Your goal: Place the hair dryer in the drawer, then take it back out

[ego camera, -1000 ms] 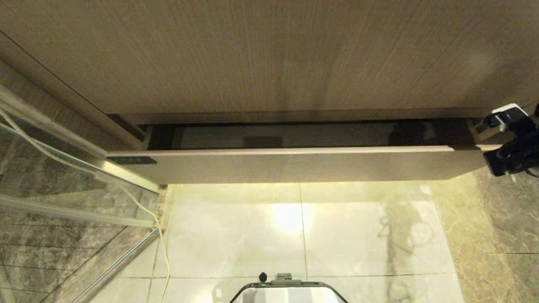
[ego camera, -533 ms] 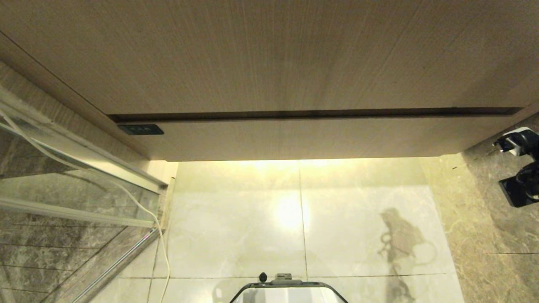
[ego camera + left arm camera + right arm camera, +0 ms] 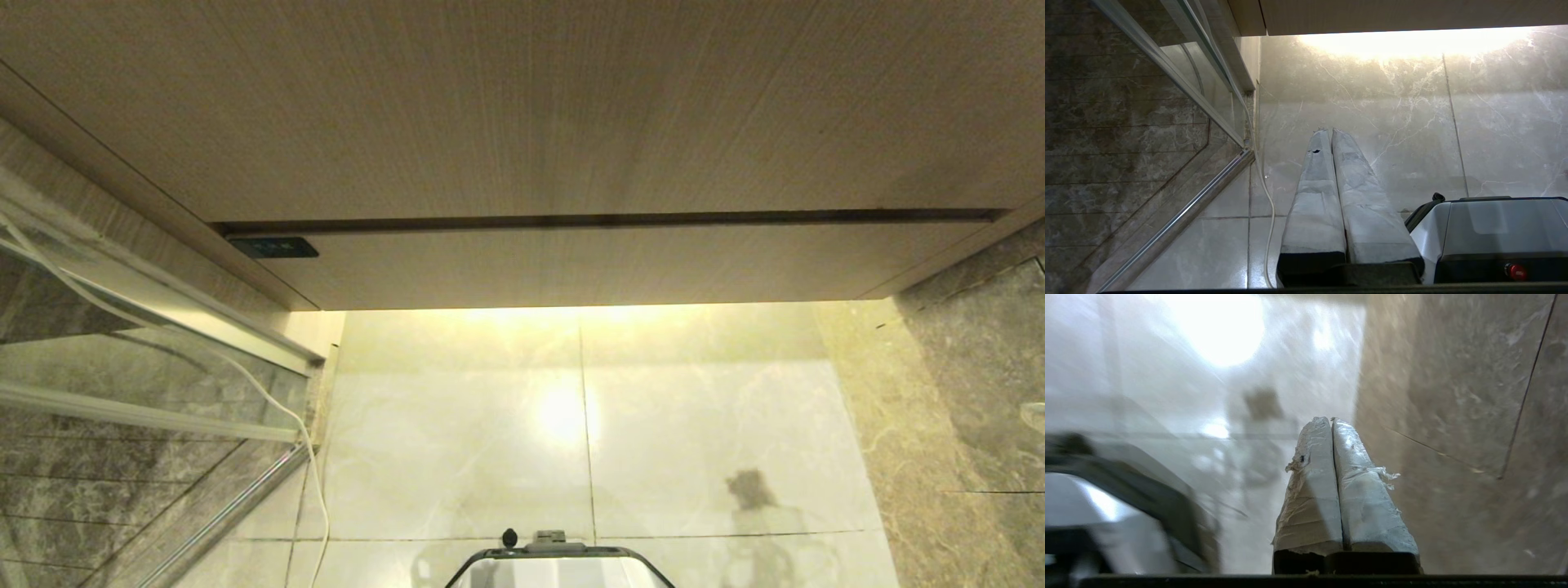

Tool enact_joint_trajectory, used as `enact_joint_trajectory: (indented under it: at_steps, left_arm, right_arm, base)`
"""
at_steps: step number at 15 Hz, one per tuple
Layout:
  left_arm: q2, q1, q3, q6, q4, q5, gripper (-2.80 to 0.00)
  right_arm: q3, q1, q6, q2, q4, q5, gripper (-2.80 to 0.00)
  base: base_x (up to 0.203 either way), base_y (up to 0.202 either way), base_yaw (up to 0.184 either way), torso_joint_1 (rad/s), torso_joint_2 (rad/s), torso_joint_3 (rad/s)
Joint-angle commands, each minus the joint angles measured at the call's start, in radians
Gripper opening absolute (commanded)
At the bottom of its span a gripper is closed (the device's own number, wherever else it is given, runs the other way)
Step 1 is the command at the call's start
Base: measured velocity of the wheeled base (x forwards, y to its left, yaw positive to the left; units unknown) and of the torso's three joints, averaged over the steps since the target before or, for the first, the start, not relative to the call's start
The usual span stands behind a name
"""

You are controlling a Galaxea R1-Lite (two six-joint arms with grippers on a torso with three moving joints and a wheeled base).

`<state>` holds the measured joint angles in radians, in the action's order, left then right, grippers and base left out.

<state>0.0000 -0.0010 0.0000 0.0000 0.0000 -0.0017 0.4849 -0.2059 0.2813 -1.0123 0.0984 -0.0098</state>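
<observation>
The drawer [image 3: 588, 265] is pushed in flush under the taller wood-grain panel [image 3: 522, 106], with only a thin dark seam between them. The hair dryer is out of view. Neither arm shows in the head view. In the right wrist view my right gripper [image 3: 1329, 419] is shut with nothing between its taped fingers, and it points at the pale floor tiles beside the brown marble wall. My left gripper [image 3: 1328, 130] is parked and shut on nothing, hanging over the floor beside my base [image 3: 1494, 228].
A glass shower door [image 3: 122, 392] with a metal rail stands at the left, and a white cord [image 3: 310, 457] runs down along it. Brown marble wall [image 3: 980, 392] closes the right side. My base [image 3: 559, 563] is at the lower middle, on glossy floor tiles [image 3: 571, 425].
The drawer, partly open a second ago, is now closed. My right gripper drew back from the drawer's right end, rose and left the head view.
</observation>
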Motion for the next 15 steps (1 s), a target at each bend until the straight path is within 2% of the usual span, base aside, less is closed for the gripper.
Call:
enact_joint_trajectory:
  at_steps: [1,5,7,8,10,12,15]
  left_arm:
    - [0.0,-0.001,0.002,0.0,0.0,0.0,-2.8]
    - [0.0,-0.001,0.002,0.0,0.0,0.0,-2.8]
    - [0.0,-0.001,0.002,0.0,0.0,0.0,-2.8]
    - [0.0,-0.001,0.0,0.0,0.0,0.0,-2.8]
    - [0.0,-0.001,0.002,0.0,0.0,0.0,-2.8]
    - [0.0,-0.001,0.002,0.0,0.0,0.0,-2.8]
    - [0.0,-0.001,0.002,0.0,0.0,0.0,-2.8]
  right_arm:
    - [-0.099,0.068,-0.044,0.301,-0.001,0.014,-2.8]
    - [-0.298,0.193,-0.091,0.82,-0.007,0.028,-2.8]
    - [-0.417,0.232,-0.104,0.981,0.007,0.013,-2.8]
    - [-0.48,0.254,-0.11,1.015,0.038,0.0,-2.8]
    - [-0.521,0.356,-0.114,1.046,0.071,0.026,-2.8]
    - [-0.517,0.359,-0.116,1.052,0.039,0.042,-2.8]
    - [-0.525,0.359,-0.12,1.052,0.075,0.039,-2.8]
  base:
    - [0.0,0.0,0.0,0.0,0.0,0.0]
    - [0.0,0.0,0.0,0.0,0.0,0.0]
    - [0.0,0.0,0.0,0.0,0.0,0.0]
    - [0.0,0.0,0.0,0.0,0.0,0.0]
    - [0.0,0.0,0.0,0.0,0.0,0.0]
    - [0.0,0.0,0.0,0.0,0.0,0.0]
    - [0.0,0.0,0.0,0.0,0.0,0.0]
